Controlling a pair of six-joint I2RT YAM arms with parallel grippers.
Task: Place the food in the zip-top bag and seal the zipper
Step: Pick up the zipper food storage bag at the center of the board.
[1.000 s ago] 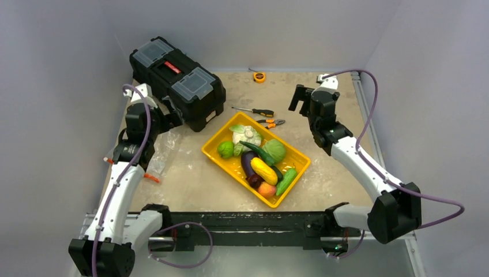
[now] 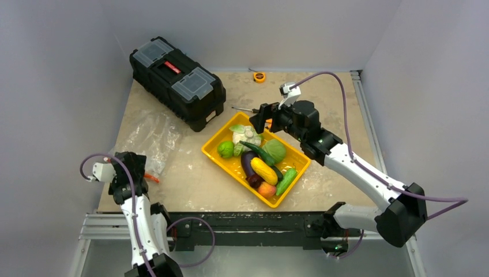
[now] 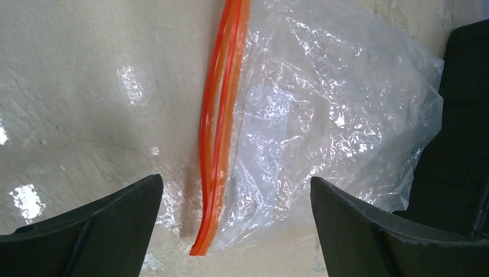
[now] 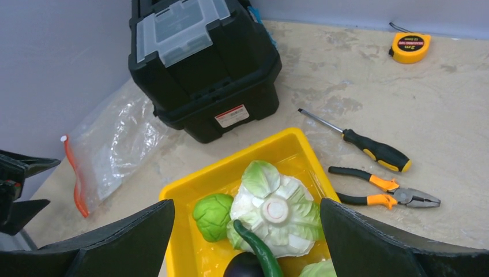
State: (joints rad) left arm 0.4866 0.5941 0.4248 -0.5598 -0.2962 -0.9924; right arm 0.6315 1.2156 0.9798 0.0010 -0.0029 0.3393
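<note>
I note, left wrist view: zip-top bag [image 3: 334,115] clear, crinkly; zipper [image 3: 222,115] red-orange, centre. Right wrist view: tray [image 4: 271,158] yellow, cauliflower [image 4: 277,210] white with green leaves, toolbox [image 4: 202,75] black.

Left hand [image 3: 235,182] spread wide, tucked low; right hand [image 4: 247,205] — likewise, outstretched.

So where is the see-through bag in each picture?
Top view: the bag lies left of the middle, by the black toolbox.
Left wrist view: the bag fills the middle and right.
Right wrist view: the bag lies at the left, by the toolbox.
Shared landmark: the red-orange zipper along its mouth.
</note>
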